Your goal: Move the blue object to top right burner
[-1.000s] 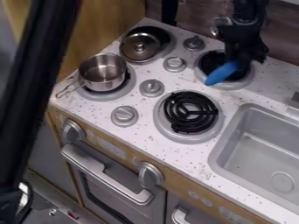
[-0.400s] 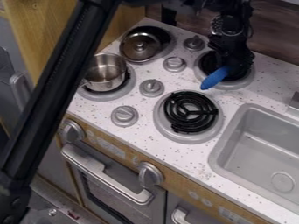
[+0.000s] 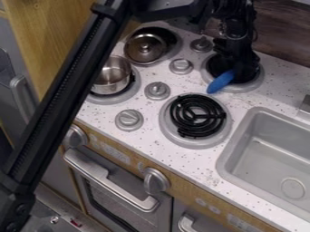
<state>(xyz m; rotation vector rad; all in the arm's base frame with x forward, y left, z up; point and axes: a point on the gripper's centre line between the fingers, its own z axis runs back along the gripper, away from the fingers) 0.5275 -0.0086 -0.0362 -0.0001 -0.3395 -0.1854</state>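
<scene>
The blue object (image 3: 220,81) is clamped in the gripper (image 3: 235,72) at the top right burner (image 3: 244,87). It should be centred and settled gently before being released.

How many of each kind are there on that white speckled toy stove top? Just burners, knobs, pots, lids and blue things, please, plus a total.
Round grey-rimmed burners: 4
Small grey plastic-looking knobs: 4
Shiny silver metal pot: 1
Round metal lid: 1
Long blue object: 1
Total: 11
</scene>
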